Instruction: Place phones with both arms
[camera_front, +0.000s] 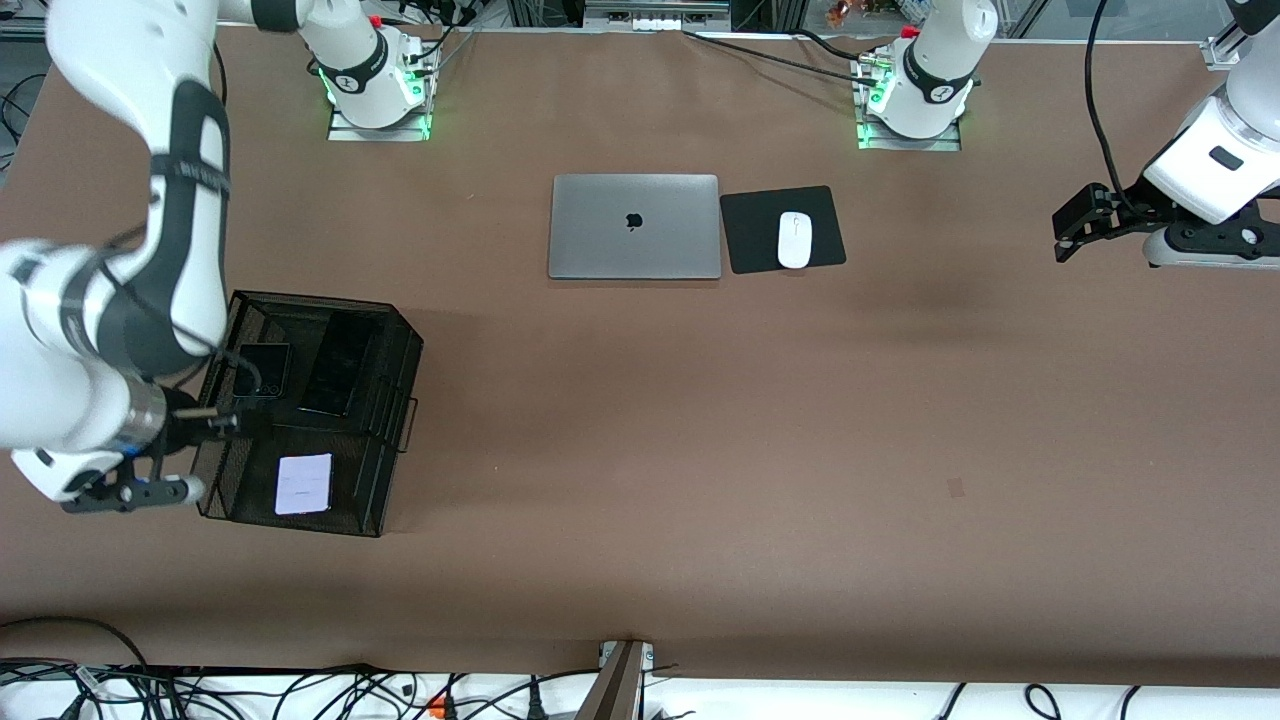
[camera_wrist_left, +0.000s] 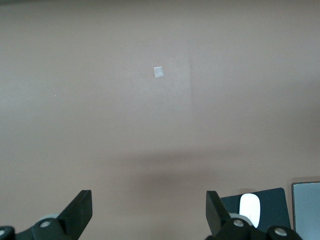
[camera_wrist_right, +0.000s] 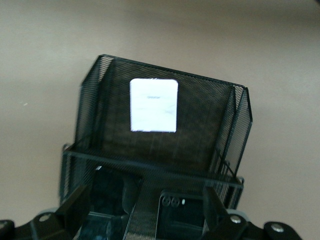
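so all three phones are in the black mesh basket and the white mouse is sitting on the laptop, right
Not quite. The white mouse sits on the black mouse pad beside the laptop, not on it; the front view shows this. The three phones are indeed in the black mesh basket.

Black wire-mesh basket; glossy black slab phone; matt brown tabletop; brushed-metal laptop.

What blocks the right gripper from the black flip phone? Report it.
Nothing visible. The right gripper hangs open over the mesh organizer, directly above the black flip phone, which lies uncovered in its compartment.
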